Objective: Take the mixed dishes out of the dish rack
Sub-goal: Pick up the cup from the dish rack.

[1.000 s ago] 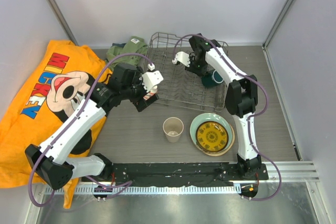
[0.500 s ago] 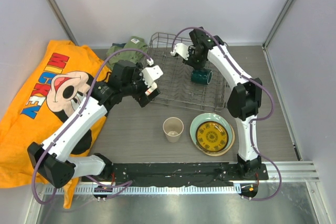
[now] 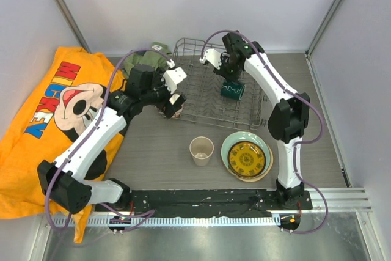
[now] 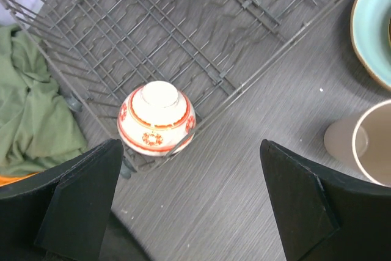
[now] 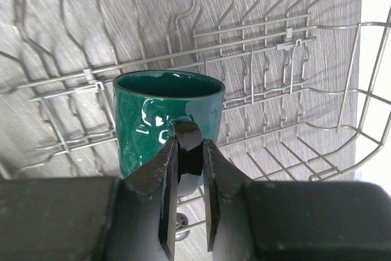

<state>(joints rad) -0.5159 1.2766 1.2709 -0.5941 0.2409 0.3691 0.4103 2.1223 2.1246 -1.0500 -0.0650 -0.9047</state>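
Out of the dish rack [image 3: 201, 99], on the table at its 6 o'clock: beige cup [image 3: 201, 150], plus small yellow plate [image 3: 247, 158] stacked on pale green plate [image 3: 234, 143] (tan rim beneath is probably the cream plate [image 3: 269, 164]). Dark teal mug [image 5: 165, 114] hangs over the rack's 3 o'clock side, with the right gripper [image 5: 189, 145] jaws clamped on its handle; I judge this as mid-removal. Remaining: red-orange bowl [image 4: 157, 119], upturned in the rack's 8 o'clock corner, left gripper [image 4: 190, 163] above it, jaws wide apart.
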